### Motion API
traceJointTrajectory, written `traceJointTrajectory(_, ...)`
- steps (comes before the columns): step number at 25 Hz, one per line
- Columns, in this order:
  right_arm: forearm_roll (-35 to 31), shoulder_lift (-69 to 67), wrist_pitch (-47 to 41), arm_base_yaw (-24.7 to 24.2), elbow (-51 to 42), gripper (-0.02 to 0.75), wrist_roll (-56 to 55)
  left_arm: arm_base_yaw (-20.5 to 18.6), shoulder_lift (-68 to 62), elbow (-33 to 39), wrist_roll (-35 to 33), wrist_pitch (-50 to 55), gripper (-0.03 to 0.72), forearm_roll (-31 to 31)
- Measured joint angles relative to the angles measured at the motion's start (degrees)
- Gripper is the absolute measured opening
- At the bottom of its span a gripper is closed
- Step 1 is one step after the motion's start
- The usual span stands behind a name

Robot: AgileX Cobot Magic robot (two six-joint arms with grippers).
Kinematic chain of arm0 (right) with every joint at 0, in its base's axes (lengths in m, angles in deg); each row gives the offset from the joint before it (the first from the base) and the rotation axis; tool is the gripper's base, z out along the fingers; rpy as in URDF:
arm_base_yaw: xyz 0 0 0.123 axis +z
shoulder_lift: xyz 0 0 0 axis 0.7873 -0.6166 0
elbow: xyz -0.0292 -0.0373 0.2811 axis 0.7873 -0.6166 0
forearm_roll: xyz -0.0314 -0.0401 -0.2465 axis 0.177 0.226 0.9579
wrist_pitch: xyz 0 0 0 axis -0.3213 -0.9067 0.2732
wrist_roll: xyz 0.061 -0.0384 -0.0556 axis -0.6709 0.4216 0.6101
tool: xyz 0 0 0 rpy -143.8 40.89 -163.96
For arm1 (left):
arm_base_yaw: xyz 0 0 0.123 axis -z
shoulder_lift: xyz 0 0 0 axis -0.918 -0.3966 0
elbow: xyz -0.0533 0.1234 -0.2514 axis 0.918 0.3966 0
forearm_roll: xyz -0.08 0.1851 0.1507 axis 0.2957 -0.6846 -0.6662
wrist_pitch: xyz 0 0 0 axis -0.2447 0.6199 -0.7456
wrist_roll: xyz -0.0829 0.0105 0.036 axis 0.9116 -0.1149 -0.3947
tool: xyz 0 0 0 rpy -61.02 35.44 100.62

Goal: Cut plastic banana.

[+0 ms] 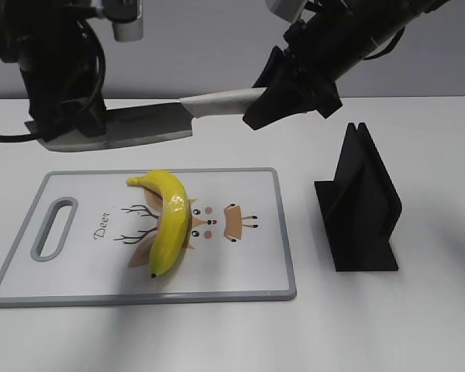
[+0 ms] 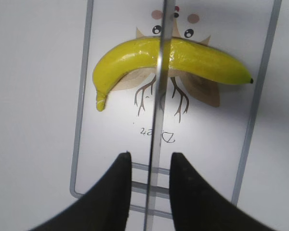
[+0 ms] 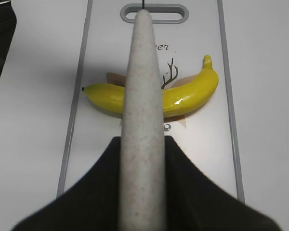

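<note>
The plastic banana (image 1: pixel 169 221) is glossy yellow and curved, and lies whole on a white cutting board (image 1: pixel 248 263) with a grey rim and a deer drawing. My right gripper (image 1: pixel 271 97) is shut on the pale speckled handle of a knife (image 1: pixel 139 128), held level above the board's far edge. In the right wrist view the handle (image 3: pixel 143 96) runs over the banana (image 3: pixel 192 94). My left gripper (image 1: pixel 70 128) is at the blade's tip. In the left wrist view its fingers (image 2: pixel 150 156) straddle the thin blade (image 2: pixel 156 125) with gaps on both sides, above the banana (image 2: pixel 202 57).
A black knife stand (image 1: pixel 360 201) stands on the white table right of the board. The board's handle slot (image 1: pixel 54 227) is at its left end. The board also shows in the left wrist view (image 2: pixel 221 134) and the right wrist view (image 3: pixel 202 29).
</note>
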Motion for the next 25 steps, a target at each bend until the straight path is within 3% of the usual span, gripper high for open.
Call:
traceJointTrajectory(6,0.0,0.0,0.0,0.0,0.0,0.166,0.0,0.0,-1.0,0.0,0.0,0.0,0.208,0.0)
traceJointTrajectory(9,0.0,0.0,0.0,0.0,0.0,0.166,0.0,0.0,-1.0,0.0,-0.1,0.0,0.04,0.0)
traceJointTrajectory(11,0.1,0.0,0.0,0.0,0.0,0.166,0.2,0.0,-1.1,0.0,-0.4,0.2,-0.001,0.1)
traceJointTrajectory(25,9.0,-0.7,0.4,0.1,0.2,0.166,-4.0,0.1,-3.4,0.0,-0.7,-1.0,-0.016,3.3)
